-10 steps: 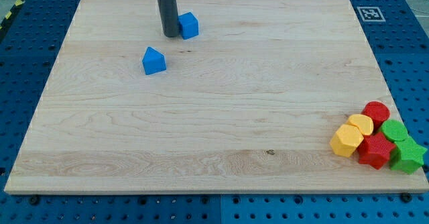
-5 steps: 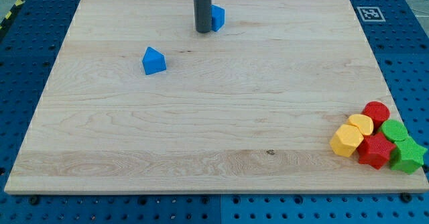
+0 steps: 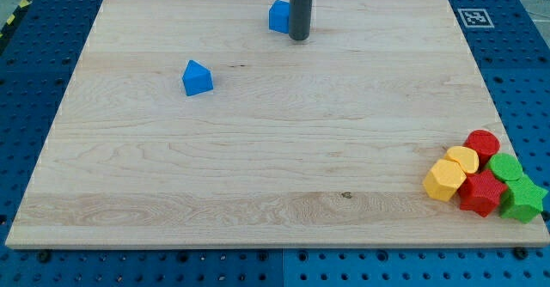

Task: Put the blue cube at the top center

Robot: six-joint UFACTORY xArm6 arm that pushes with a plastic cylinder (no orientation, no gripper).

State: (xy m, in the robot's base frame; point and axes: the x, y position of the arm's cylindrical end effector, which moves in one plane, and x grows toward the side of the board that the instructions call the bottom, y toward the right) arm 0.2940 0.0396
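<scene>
The blue cube [image 3: 278, 16] sits near the view's top edge of the wooden board [image 3: 258, 167], about at its middle. My tip [image 3: 298, 38] is on the board just to the cube's right and slightly below it; the dark rod partly covers the cube's right side. I cannot tell whether they touch. A second blue block [image 3: 197, 77], with a pointed roof-like shape, lies to the lower left of the cube.
A cluster of blocks sits at the board's lower right: two yellow blocks [image 3: 445, 180], a red cylinder [image 3: 482, 143], another red block [image 3: 481, 192] and two green blocks [image 3: 521, 199]. A fiducial tag [image 3: 472, 17] marks the top right corner.
The blue cube slid right along the top of the board and stopped. The rod was on the cube's left; it has passed to the cube's right.
</scene>
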